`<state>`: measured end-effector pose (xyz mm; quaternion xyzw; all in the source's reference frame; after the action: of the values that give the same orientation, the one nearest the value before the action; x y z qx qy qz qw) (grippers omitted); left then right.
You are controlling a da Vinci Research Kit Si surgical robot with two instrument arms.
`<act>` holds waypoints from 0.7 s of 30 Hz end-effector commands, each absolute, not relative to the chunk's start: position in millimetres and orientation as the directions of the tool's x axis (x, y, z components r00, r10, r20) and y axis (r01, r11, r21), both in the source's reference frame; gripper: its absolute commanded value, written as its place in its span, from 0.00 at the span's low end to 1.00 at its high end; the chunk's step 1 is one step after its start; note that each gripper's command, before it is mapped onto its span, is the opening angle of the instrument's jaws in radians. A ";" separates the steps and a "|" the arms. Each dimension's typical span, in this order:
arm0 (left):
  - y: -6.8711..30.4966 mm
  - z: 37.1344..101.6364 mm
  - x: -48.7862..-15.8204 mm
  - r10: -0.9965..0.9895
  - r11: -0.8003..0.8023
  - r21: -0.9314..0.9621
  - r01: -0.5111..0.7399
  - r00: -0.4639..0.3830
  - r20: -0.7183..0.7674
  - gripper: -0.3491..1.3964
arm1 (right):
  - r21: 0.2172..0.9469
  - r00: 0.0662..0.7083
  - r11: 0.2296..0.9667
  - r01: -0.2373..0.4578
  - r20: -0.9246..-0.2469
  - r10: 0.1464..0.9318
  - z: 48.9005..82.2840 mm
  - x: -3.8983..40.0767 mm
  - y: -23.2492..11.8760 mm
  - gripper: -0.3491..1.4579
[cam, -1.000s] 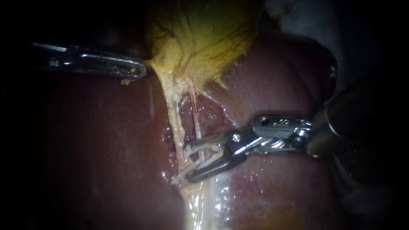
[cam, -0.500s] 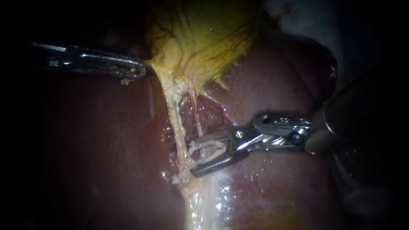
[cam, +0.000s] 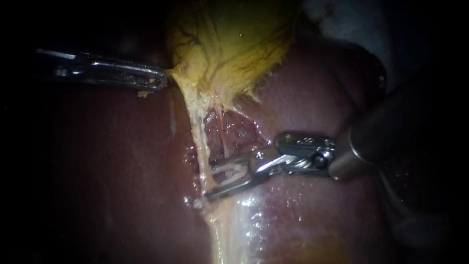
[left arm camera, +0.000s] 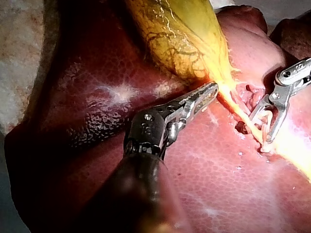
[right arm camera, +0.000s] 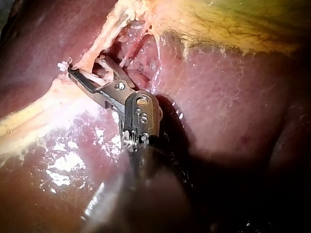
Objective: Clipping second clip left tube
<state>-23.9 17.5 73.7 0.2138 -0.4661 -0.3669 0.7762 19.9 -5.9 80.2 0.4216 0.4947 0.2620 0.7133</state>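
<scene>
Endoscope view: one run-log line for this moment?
step: clipping left tube | left instrument: jaws shut on gallbladder edge | right instrument: jaws hold clip across left tube | clip: not yet released

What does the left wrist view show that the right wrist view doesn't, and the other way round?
Only the left wrist view shows the left instrument, its tool shut on the gallbladder at its tapering end. Only the right wrist view shows the right instrument with its dark shaft close up. Both show the right tool holding a white clip at the pale left tube, with the gallbladder and liver around.
</scene>
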 end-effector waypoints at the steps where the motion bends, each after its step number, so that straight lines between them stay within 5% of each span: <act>1: 17.5 73.7 -23.9 -0.769 0.639 0.673 0.372 0.296 0.567 0.00 | 0.865 0.359 0.500 0.050 -0.483 0.799 80.0 20.1 -5.9 0.43; 10: 17.5 73.7 -23.9 -0.769 0.639 0.673 0.372 0.296 0.567 0.00 | 0.882 0.249 0.449 0.146 -0.472 0.846 78.1 21.7 -6.1 0.44; 21: 17.5 73.6 -23.9 -0.769 0.639 0.673 0.372 0.296 0.566 0.00 | 0.877 0.243 0.401 0.263 -0.463 0.853 74.6 22.0 -6.3 0.43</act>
<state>-23.9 17.5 73.6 0.2131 -0.4658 -0.3675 0.7762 22.0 -6.3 74.4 0.4933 0.5667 0.2380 0.6156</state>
